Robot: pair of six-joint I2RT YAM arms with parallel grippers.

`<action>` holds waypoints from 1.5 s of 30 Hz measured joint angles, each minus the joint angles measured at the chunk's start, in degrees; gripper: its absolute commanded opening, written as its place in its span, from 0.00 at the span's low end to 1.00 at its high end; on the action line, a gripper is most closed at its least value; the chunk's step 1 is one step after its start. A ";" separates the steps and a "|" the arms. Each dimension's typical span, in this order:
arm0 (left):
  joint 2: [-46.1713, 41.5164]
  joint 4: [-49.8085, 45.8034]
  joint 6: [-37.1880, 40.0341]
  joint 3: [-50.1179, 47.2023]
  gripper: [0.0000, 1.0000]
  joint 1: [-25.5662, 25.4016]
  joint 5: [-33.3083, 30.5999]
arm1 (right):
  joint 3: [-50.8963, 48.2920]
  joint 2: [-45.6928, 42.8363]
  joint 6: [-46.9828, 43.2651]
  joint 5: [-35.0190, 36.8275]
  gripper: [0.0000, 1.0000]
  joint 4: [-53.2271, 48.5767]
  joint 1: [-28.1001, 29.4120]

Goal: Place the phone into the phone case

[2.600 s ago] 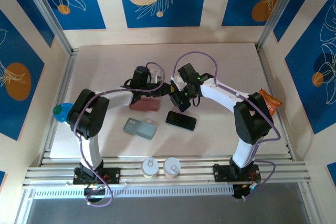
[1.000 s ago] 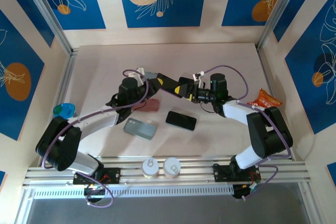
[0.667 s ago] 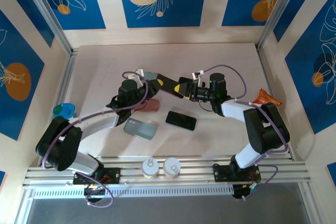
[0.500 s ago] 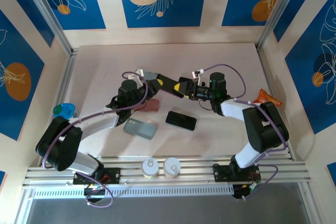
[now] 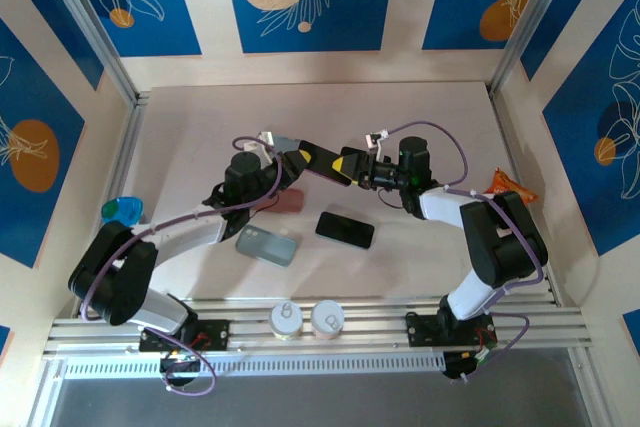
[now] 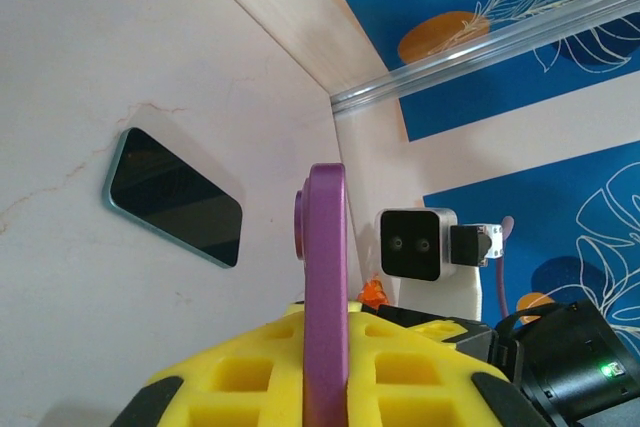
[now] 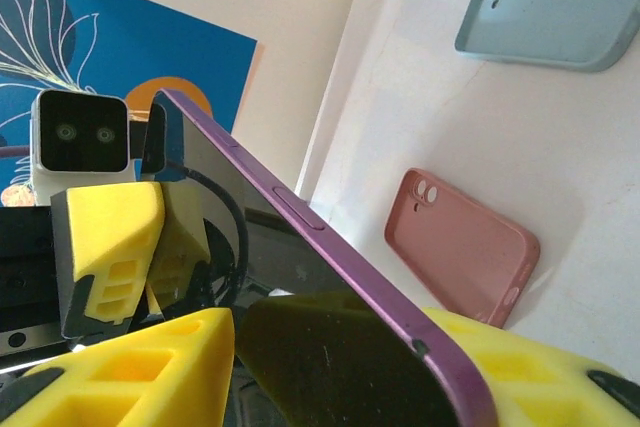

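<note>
A purple phone point(image 5: 325, 162) hangs in the air above the table's middle, nearly flat, screen up. My left gripper point(image 5: 305, 157) is shut on it; the purple edge point(image 6: 326, 277) stands clamped between the yellow pads point(image 6: 240, 377). My right gripper point(image 5: 345, 165) faces it from the right, jaws either side of the same phone point(image 7: 330, 247). The phone's back lies against one pad, and the other finger point(image 7: 130, 367) stands just off the dark screen. A pink case point(image 5: 287, 200) point(image 7: 460, 247) and a blue-grey case point(image 5: 266, 244) point(image 7: 550, 12) lie below on the table.
A black phone point(image 5: 345, 229) point(image 6: 175, 212) lies flat just right of the cases. An orange packet point(image 5: 508, 185) lies by the right wall, a blue object point(image 5: 118, 211) by the left rail. Two white round lids point(image 5: 286, 318) point(image 5: 327, 317) rest on the front rail.
My right gripper has risen at the phone's free end and its jaws have narrowed around it. The left arm holds the phone higher up.
</note>
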 measured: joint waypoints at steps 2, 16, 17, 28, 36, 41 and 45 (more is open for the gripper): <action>0.04 -0.17 0.39 0.00 0.19 0.00 -0.04 | -0.02 -1.07 -0.15 0.22 0.44 -1.33 -0.02; 0.07 -1.05 1.01 0.00 0.25 0.04 0.02 | -0.79 -8.76 -1.60 1.14 0.11 -9.38 -0.70; 0.07 -1.05 1.01 0.00 0.27 0.04 0.04 | -0.79 -9.40 -1.31 1.05 0.08 -9.53 -0.79; -1.46 -6.47 4.72 -0.17 0.44 0.00 -0.98 | -0.79 -14.16 -4.00 0.61 0.00 -14.67 -1.07; -6.99 -11.80 8.46 -1.09 0.50 1.66 -3.48 | -0.76 -16.35 -5.64 0.22 0.00 -19.54 -3.61; -10.05 -17.62 11.17 -2.93 0.51 4.90 -4.72 | -0.76 -17.11 -6.27 0.17 0.00 -22.12 -5.07; -12.52 -25.29 15.80 -3.15 0.49 6.80 -6.91 | -0.74 -17.86 -7.54 -0.02 0.00 -24.70 -6.78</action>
